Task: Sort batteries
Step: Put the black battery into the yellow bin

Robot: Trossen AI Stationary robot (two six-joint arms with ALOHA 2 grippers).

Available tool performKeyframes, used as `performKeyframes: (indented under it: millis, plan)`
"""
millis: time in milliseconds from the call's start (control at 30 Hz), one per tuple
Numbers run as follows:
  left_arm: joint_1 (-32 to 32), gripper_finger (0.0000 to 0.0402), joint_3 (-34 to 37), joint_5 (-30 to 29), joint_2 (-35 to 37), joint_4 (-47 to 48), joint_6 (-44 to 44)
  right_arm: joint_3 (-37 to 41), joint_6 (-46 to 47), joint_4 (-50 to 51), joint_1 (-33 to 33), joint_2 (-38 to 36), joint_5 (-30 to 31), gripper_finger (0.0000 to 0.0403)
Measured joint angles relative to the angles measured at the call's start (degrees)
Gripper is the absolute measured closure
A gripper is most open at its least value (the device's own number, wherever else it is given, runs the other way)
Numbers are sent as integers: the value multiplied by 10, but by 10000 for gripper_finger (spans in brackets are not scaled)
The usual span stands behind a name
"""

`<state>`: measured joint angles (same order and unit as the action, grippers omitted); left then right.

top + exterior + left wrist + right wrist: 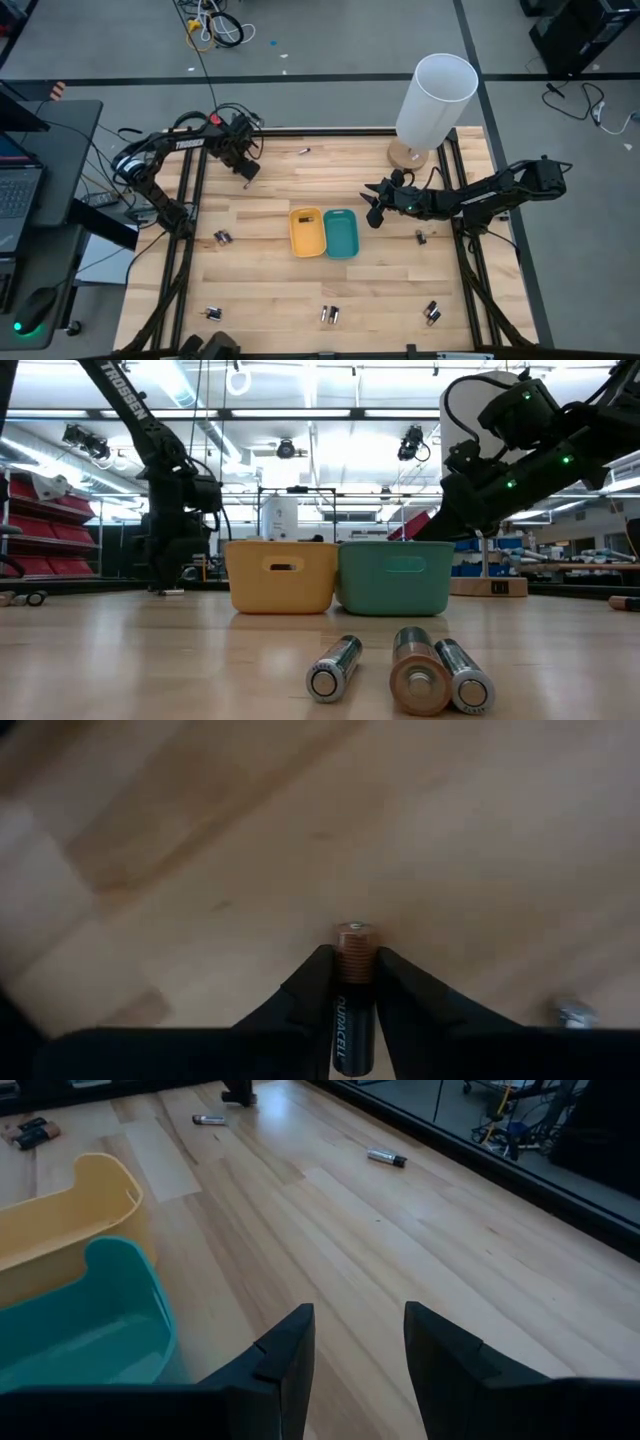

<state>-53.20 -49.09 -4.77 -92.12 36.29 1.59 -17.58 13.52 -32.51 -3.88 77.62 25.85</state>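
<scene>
The left gripper had squeezed shut on one battery, far from the yellow tray, likely to carry it there. The right gripper waited beside that tray's teal neighbour, fingers apart and empty.

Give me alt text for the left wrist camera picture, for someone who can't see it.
Seen from the left arm's wrist, the left gripper has its jaws shut on a copper-and-black battery, which lies lengthwise between them with its copper end pointing forward. The light wooden table fills the rest of the picture, with a blurred silvery object at one edge.
</scene>
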Motion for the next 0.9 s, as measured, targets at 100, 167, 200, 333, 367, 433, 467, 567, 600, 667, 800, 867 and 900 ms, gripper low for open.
performKeyframes:
  millis: [100,167,200,333,367,433,467,567,600,667,800,867,900]
  plan:
    - [10,325,-13,15,8,-7,-7,0,0,0,0,0,0,260]
    - [25,325,-20,15,16,-2,-10,0,0,-1,0,0,0,260]
    - [36,325,-24,15,19,-3,-13,0,0,-1,0,0,0,260]
    - [86,325,-44,14,33,-1,-26,0,0,-1,0,0,0,260]
    - [102,325,-50,14,35,5,-31,0,0,-1,0,0,0,260]
    - [138,325,-64,15,36,19,-40,0,0,-1,0,0,0,260]
    - [156,325,-71,15,36,22,-44,0,0,-1,0,0,0,260]
    - [211,325,-94,17,36,39,-51,0,4,-4,-1,0,0,260]
    - [231,325,-103,17,36,42,-56,0,6,-4,-2,0,0,260]
    - [265,325,-120,19,36,42,-58,0,14,-4,-5,0,0,260]
    - [328,325,-151,56,37,27,-59,0,15,-4,-8,0,0,260]
    - [356,325,-162,69,37,8,-59,0,15,-4,-10,0,0,260]
    - [370,325,-165,72,37,0,-59,0,15,-4,-11,0,0,260]
